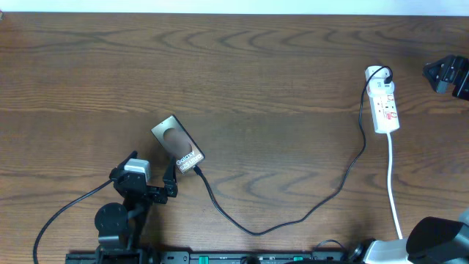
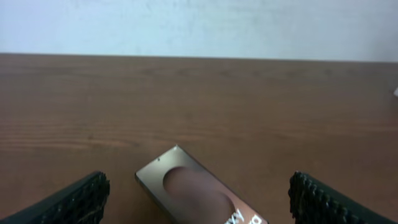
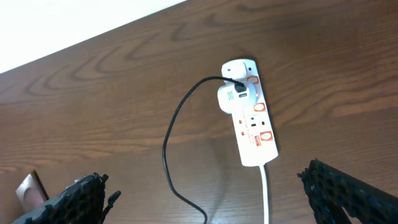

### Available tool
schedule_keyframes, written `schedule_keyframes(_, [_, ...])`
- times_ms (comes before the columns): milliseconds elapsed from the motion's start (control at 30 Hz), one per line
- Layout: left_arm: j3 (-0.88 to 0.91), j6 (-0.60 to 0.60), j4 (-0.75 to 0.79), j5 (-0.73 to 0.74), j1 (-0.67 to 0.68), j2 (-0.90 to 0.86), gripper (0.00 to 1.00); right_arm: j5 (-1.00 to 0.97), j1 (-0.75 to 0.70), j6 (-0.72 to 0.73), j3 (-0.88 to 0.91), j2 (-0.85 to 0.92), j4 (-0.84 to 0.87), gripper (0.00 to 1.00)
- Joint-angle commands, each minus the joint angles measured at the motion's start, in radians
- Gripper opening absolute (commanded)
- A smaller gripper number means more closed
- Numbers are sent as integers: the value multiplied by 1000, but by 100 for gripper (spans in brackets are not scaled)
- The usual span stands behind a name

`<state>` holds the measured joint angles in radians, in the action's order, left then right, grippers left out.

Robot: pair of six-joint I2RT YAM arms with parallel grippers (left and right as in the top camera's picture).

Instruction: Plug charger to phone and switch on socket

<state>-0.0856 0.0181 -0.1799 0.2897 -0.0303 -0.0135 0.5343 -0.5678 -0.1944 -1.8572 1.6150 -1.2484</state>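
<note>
Overhead: phone lies angled on the table, left of centre. The charger runs from its lower end across to the socket at far right; whether the tip is fully seated cannot be told. Left gripper is spread wide and empty, phone just ahead between the fingers. Right gripper is spread too, empty, above the socket. Likely step: the switch. Close the fingers, press one tip on the red switch beside the occupied outlet, clear of the cable.
</note>
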Motion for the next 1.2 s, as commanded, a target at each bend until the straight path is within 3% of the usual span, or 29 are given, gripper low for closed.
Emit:
schedule_keyframes(0, [31, -23, 10, 12, -4, 12, 93, 6, -1, 6, -7, -5, -1, 99])
schedule_keyframes(233, [31, -23, 10, 5, -4, 12, 93, -3, -1, 6, -7, -5, -1, 99])
schedule_keyframes(333, [34, -84, 31, -84, -4, 12, 93, -14, -1, 6, -7, -5, -1, 99])
schedule_keyframes(500, [83, -162, 282, -175, -4, 12, 93, -35, -1, 6, -7, -5, -1, 99])
schedule_keyframes(633, [82, -157, 217, -175, -4, 12, 93, -35, -1, 6, -7, -5, -1, 99])
schedule_keyframes(700, [82, -153, 104, -176, -4, 12, 93, -35, -1, 6, -7, -5, -1, 99])
schedule_keyframes(1167, [82, -135, 115, -179, -3, 12, 93, -35, -1, 6, -7, -5, -1, 99])
